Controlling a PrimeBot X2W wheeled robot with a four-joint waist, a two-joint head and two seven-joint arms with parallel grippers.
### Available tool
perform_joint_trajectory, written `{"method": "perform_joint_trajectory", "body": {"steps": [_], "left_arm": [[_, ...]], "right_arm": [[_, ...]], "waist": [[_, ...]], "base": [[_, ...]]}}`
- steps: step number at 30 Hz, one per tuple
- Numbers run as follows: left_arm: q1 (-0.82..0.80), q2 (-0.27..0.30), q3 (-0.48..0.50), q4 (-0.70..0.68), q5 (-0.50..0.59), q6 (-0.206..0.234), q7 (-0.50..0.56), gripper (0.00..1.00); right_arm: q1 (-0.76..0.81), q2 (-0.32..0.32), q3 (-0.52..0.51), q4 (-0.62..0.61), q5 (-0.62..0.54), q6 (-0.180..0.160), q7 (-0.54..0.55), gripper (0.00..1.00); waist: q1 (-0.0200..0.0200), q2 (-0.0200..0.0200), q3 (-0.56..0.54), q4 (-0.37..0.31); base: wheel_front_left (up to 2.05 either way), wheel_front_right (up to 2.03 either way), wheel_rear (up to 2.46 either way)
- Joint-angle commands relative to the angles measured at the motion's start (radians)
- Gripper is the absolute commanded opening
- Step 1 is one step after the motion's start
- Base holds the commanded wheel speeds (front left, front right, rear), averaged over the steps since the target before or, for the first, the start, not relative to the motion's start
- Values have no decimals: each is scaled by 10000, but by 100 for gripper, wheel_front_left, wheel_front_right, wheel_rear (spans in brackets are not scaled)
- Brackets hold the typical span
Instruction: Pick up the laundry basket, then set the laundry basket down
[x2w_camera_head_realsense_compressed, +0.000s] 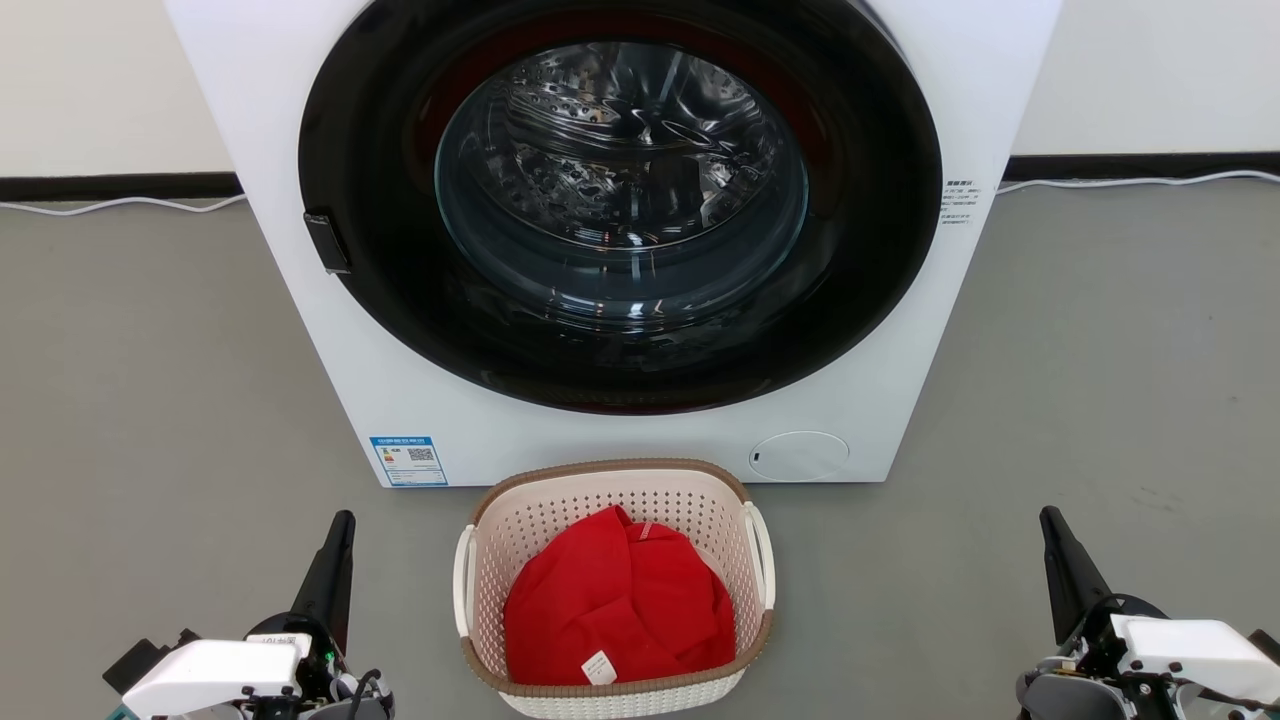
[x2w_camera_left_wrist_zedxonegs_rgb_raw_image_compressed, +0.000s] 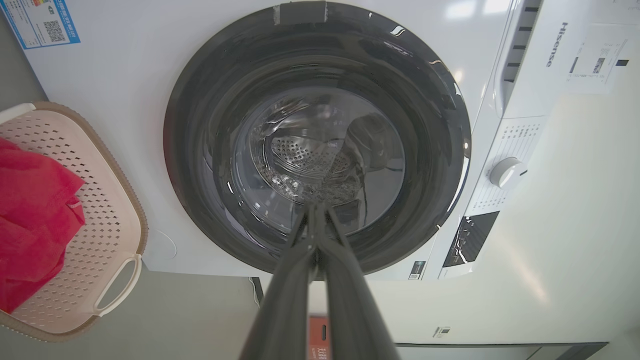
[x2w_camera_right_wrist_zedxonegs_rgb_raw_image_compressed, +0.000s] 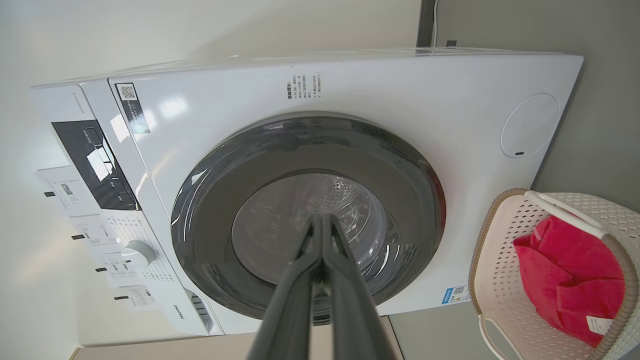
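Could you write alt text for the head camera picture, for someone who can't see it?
A cream laundry basket holding a red cloth sits on the grey floor before a white washing machine with a round dark door. The robot's left gripper and right gripper, both shut and empty, point up from the lower corners, one each side of the basket.

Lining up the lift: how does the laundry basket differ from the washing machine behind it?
Size: the laundry basket is small and low; the washing machine towers behind it. Surface: the basket is perforated cream with a brown rim; the machine is smooth white with a dark round door. Contents: the basket holds a red cloth; the machine's drum looks empty. Both stand on the grey floor.
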Motion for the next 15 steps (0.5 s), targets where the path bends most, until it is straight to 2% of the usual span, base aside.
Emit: {"method": "perform_joint_trajectory", "body": {"steps": [1, 15], "left_arm": [[-527, 127, 304, -281, -63, -71, 61, 0], [-527, 127, 304, -282, -63, -71, 61, 0]], "right_arm": [[-576, -49, 203, -296, -58, 73, 55, 0], [-578, -37, 185, -295, -73, 73, 69, 0]], "waist": [[-1, -1, 0, 0], [-1, -1, 0, 0]], "base": [[0, 0, 0], [0, 0, 0]]}}
